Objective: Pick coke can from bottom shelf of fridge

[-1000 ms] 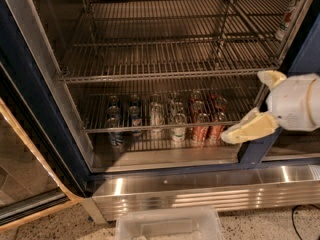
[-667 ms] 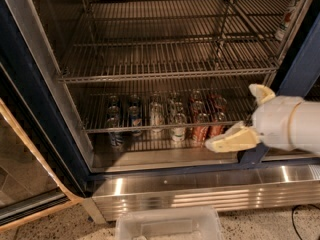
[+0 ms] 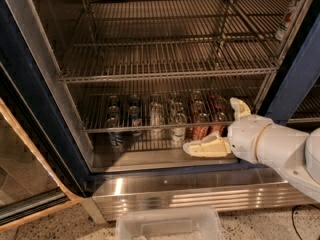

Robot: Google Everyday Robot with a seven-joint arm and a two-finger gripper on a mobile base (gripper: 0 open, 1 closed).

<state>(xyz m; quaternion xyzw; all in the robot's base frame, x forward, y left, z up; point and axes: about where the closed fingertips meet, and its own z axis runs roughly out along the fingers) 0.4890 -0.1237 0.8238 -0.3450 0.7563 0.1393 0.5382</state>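
Several red coke cans [image 3: 201, 129] stand at the right end of the can rows low in the fridge [image 3: 35, 104], behind a wire rack edge. The shiny steel bottom shelf [image 3: 145, 158] lies just below and in front of them. My gripper [image 3: 211, 126] is open at the fridge's lower right, right in front of the red cans. Its lower cream finger [image 3: 206, 147] points left over the shelf's front. The upper finger [image 3: 240, 107] stands to the right of the cans. It holds nothing.
A white-and-green can [image 3: 178, 128], silver cans [image 3: 156, 116] and blue cans [image 3: 115, 135] stand left of the red ones. Grey wire racks [image 3: 165, 59] are above. The glass door [image 3: 22, 179] hangs open at left. A clear plastic bin [image 3: 167, 226] sits on the floor below.
My gripper has moved left and down, from beside the fridge's right frame to right in front of the red cans.
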